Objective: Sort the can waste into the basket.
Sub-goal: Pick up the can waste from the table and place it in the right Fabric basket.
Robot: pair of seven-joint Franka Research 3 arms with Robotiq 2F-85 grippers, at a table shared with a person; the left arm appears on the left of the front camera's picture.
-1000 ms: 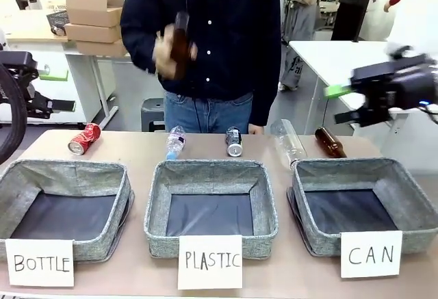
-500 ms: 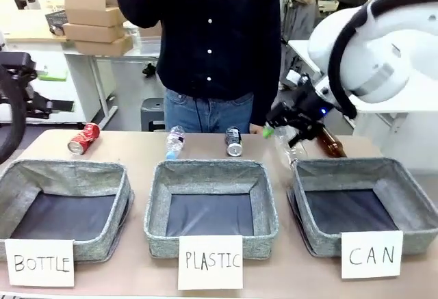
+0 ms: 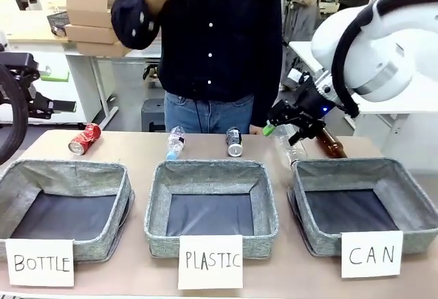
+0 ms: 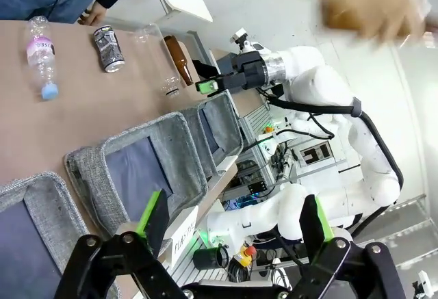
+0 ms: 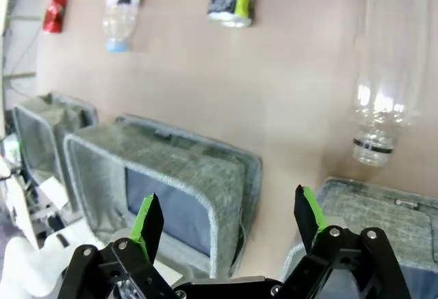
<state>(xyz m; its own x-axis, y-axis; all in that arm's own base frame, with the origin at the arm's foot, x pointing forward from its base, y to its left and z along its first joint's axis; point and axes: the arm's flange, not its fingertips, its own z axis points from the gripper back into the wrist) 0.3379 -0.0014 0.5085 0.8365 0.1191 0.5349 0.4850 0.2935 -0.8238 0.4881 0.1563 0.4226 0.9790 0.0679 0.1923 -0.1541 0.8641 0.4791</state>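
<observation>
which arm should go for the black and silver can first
Right, probably. The right gripper hangs open above the table's far edge, close to the black and silver can and near the CAN basket. The left gripper is open, farther off.

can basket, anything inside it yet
Nothing: the CAN basket shows only its dark lining. Both cans, black and red, lie on the table behind the baskets.
</observation>
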